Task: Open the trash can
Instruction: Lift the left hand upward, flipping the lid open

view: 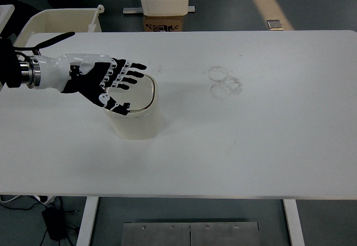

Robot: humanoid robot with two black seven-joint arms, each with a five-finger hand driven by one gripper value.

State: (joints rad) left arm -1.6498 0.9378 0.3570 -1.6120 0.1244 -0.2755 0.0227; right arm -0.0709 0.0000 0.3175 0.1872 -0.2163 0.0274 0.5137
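The left hand (109,81), fingers spread, hovers over the trash can (136,117) on a white table (251,145) with ring stains (225,82).

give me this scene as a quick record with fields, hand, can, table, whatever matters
working hand: left hand, black and white, fingers spread flat above the can's top
hand contact: cannot tell whether it touches the lid
target: small cream plastic trash can, upright, left of table centre
lid state: appears closed
surface: white rectangular table, faint ring marks right of centre
right hand: not in view
background: cream bin on the floor beyond the far left table edge
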